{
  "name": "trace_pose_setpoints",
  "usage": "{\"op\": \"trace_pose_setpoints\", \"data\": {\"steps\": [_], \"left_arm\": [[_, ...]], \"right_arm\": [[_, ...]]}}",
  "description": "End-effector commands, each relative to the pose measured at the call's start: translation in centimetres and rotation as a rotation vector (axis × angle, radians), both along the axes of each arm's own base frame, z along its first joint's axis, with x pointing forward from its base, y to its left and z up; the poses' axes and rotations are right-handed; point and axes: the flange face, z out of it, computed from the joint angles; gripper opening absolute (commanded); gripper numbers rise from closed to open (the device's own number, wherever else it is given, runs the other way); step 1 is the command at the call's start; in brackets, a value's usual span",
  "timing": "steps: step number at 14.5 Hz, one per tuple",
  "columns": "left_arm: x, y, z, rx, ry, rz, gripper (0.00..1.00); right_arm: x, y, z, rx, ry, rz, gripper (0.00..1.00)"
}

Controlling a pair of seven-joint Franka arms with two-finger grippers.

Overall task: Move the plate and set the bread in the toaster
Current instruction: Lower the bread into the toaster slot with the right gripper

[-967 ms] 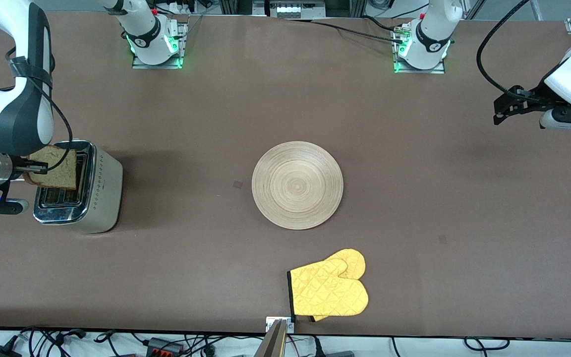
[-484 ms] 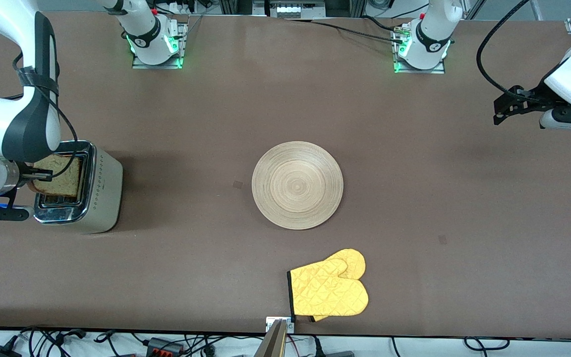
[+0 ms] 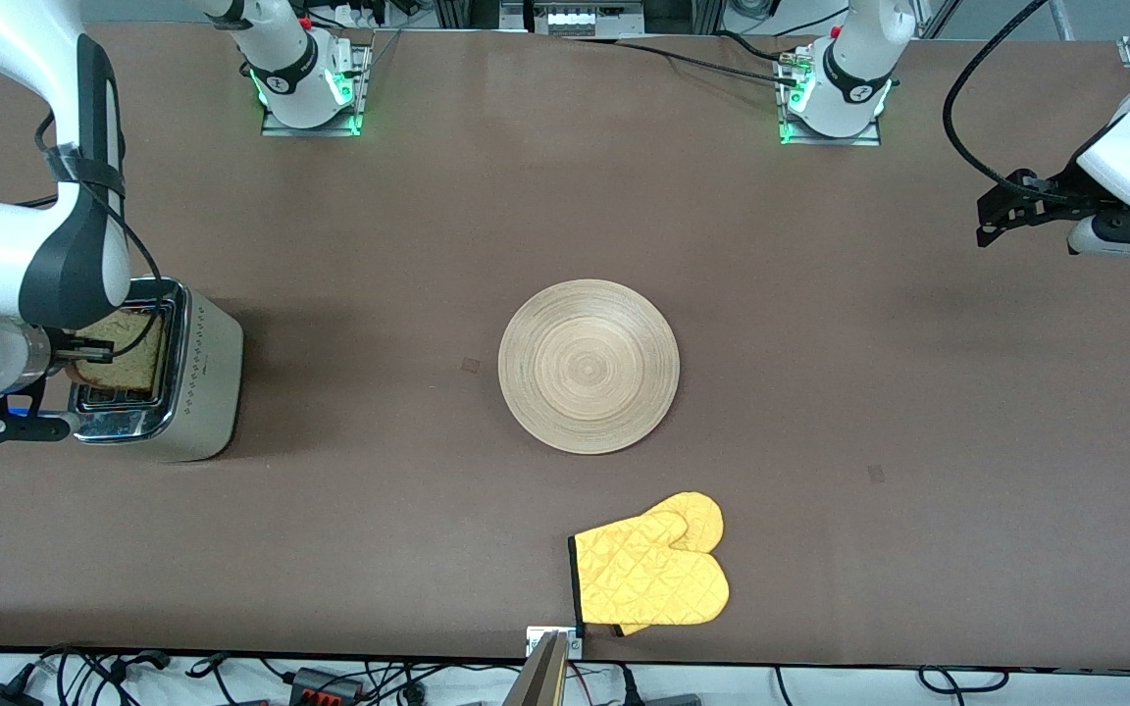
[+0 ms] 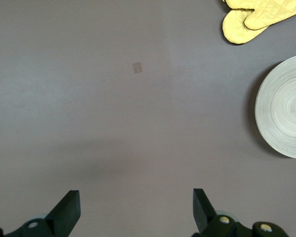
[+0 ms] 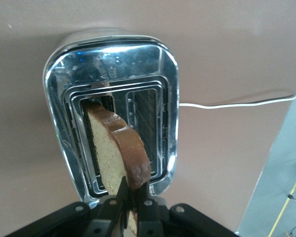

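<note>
Nearest the front camera, a yellow oven mitt (image 3: 651, 574) lies on the brown desk (image 3: 349, 549), and farther in, the empty plate (image 3: 589, 366) rests flat at mid-desk, apart from both arms. At the right arm's end of the desk, the right gripper (image 5: 129, 203) has its jaws clenched on the crust of the bread (image 5: 116, 150), holding the slice upright and edge-down so that it can enter a slot of the toaster (image 3: 178, 378), into which it is partly lowered. Over the left arm's end of the desk, the left gripper (image 4: 133, 207) waits with its jaws released and nothing between them.
</note>
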Motion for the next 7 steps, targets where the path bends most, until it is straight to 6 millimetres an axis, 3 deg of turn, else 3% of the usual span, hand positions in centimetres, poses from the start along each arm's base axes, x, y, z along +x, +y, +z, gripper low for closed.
{"op": "trace_pose_setpoints", "data": {"steps": [1, 3, 7], "left_arm": [[0.0, 0.0, 0.3, 0.008, -0.004, -0.011, 1.0], [0.0, 0.0, 0.3, 0.008, -0.004, -0.011, 1.0], [0.0, 0.0, 0.3, 0.008, -0.004, -0.011, 1.0]], "right_arm": [[-0.1, 0.1, -0.1, 0.04, -0.01, -0.001, 1.0], [-0.3, 1.0, 0.8, 0.074, -0.02, -0.009, 1.0], [-1.3, 1.4, 6.1, 0.112, -0.095, 0.006, 1.0]]}}
